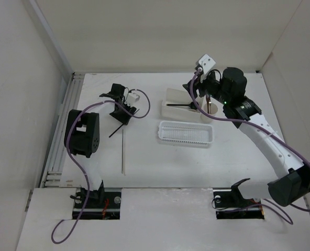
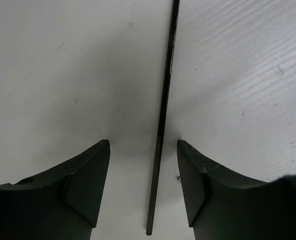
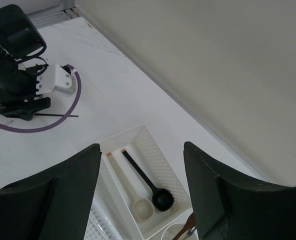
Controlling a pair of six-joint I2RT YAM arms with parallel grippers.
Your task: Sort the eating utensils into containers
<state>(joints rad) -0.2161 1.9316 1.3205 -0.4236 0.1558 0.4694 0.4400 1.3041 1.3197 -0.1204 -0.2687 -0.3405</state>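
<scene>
A thin black chopstick (image 2: 163, 115) lies on the table between the fingers of my left gripper (image 2: 143, 143). The jaws stand apart, and neither one touches it. From above, that left gripper (image 1: 122, 114) is down over the upper end of the black chopstick (image 1: 114, 132), and a pale chopstick (image 1: 123, 151) lies just below. My right gripper (image 3: 142, 147) hovers open and empty above the white square box (image 3: 163, 155), which holds a black spoon (image 3: 163, 199) and a beige spoon (image 3: 143, 210). Beside the box, the cream cup (image 3: 175, 232) holds a brown-handled piece (image 3: 188, 226).
The long white mesh basket (image 1: 185, 134) lies in front of the box (image 1: 182, 104) and cup (image 1: 212, 108). A purple cable (image 3: 63, 112) loops round the left wrist. White walls close in the table at the back and on both sides.
</scene>
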